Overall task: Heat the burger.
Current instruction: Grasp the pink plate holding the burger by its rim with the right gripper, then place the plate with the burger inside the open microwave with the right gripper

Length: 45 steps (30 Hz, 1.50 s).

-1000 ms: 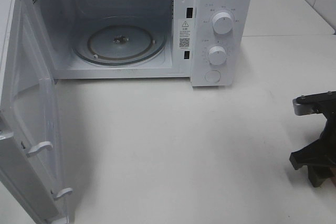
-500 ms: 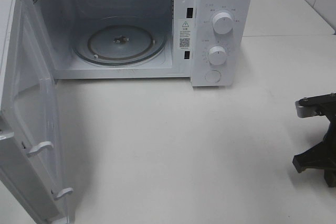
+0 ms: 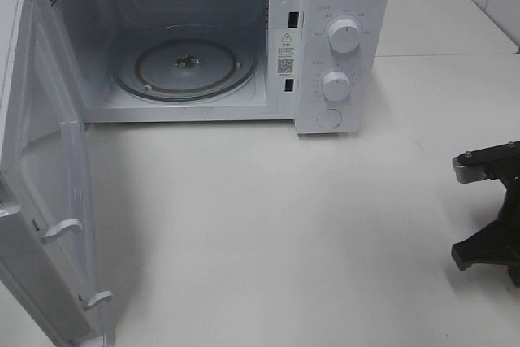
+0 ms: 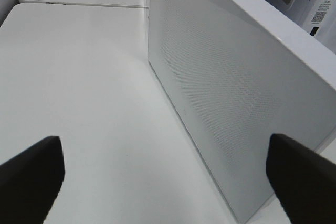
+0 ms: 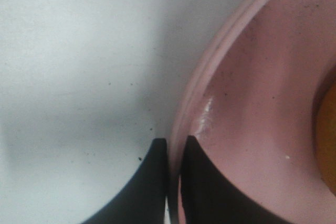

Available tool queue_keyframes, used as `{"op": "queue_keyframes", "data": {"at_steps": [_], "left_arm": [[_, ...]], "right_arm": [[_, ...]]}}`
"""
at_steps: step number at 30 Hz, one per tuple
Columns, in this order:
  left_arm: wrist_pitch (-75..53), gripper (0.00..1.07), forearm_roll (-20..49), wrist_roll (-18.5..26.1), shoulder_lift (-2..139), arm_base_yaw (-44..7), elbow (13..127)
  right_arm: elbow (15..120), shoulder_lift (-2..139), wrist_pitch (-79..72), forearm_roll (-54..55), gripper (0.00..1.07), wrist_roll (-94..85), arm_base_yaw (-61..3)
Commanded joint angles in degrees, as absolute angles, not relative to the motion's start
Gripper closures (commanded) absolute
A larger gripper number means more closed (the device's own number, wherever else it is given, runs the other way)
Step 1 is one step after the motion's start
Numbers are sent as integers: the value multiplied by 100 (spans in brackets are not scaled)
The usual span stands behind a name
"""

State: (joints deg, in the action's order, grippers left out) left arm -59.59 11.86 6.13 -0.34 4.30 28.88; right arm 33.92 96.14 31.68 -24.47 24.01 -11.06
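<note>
In the right wrist view my right gripper is shut on the rim of the pink plate, one finger inside the rim and one outside. An orange sliver of the burger shows on the plate at the frame's edge; the rest of it is out of view. In the exterior high view only the right arm shows at the right edge; plate and burger lie outside that frame. My left gripper is open and empty beside the outer face of the microwave door.
The white microwave stands at the back of the white table. Its door is swung wide open to the left. The glass turntable inside carries nothing. Two knobs are on the right panel.
The right arm has stayed at the right edge of the exterior view. The microwave and its door have not moved.
</note>
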Motion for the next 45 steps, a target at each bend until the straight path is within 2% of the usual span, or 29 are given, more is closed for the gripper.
{"op": "queue_keyframes", "data": {"at_steps": [1, 8, 27, 45], "left_arm": [[-5924, 7, 1197, 636, -149, 395, 2888], [-5924, 7, 1197, 636, -149, 395, 2888], [-5924, 7, 1197, 636, -149, 395, 2888], [-5924, 7, 1197, 636, -149, 395, 2888]], "right_arm": [[3335, 9465, 3461, -2979, 107, 3094, -1375], [3335, 9196, 3936, -3696, 107, 3787, -1765], [3335, 8755, 4738, -3959, 107, 3965, -2687], [3329, 7907, 5758, -4005, 107, 3879, -4251]]}}
